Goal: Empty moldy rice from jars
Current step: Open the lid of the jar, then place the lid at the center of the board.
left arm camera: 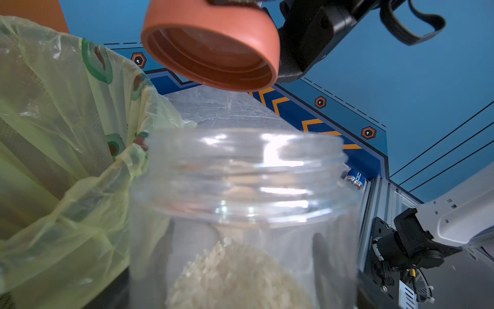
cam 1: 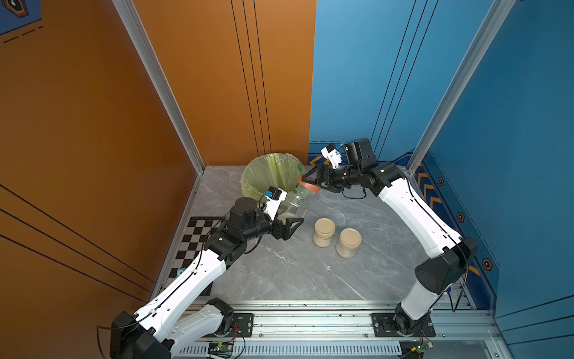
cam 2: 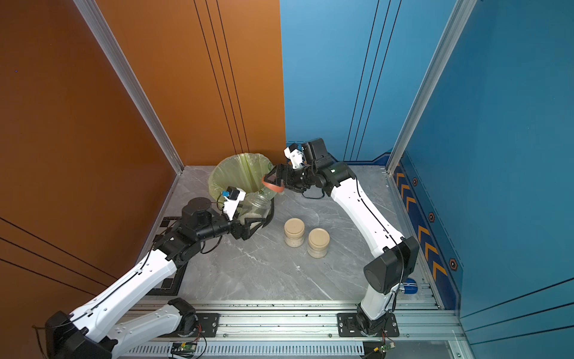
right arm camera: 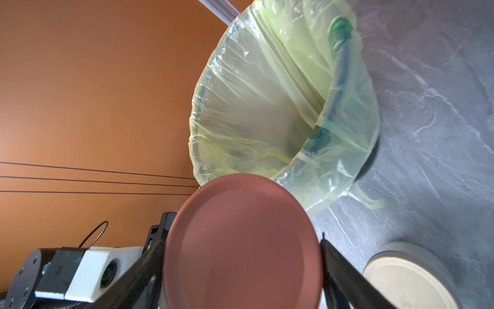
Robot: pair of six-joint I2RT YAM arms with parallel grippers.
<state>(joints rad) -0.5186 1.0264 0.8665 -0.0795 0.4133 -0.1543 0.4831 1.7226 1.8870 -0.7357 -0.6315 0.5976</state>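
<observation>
Closest to the lens, filling the left wrist view, is the open jar (left arm camera: 240, 187), its threaded mouth bare and its rice (left arm camera: 235, 273) lying in a heap at the bottom. The left hand (cam 1: 287, 228) looks clamped on the jar's lower part. Its fingers show only as dark shapes through the clear wall, but in both top views the jar sits between them, raised beside the bin (cam 1: 248, 177). The jar's mouth is just beside the green bag's rim, not over it, and I cannot tell whether jar and bag touch.

The right hand (cam 1: 312, 183) is clamped on the red-brown lid (left arm camera: 211, 50), one finger on each side of its rim. It holds the lid clear above the jar's mouth, near the bin's edge.

The two shut jars (cam 1: 324, 236) (cam 1: 348, 243) stand close together on the worktop (cam 1: 295, 273), between the arms and well apart from both hands. Their beige lids are on, and pale rice shows low through their walls.

So the task seems barely begun. One jar of three is opened and none is emptied. No grains show in the part of the bag that the right wrist view takes in.

What is left, as I judge it:
- Bring the open jar's mouth over the bag and tip it until the heap slides out
- Set the lid down somewhere
- Unscrew and empty the other two jars the same way

The pour needs care, since the mouth now sits outside the rim and grains could spill onto the worktop
</observation>
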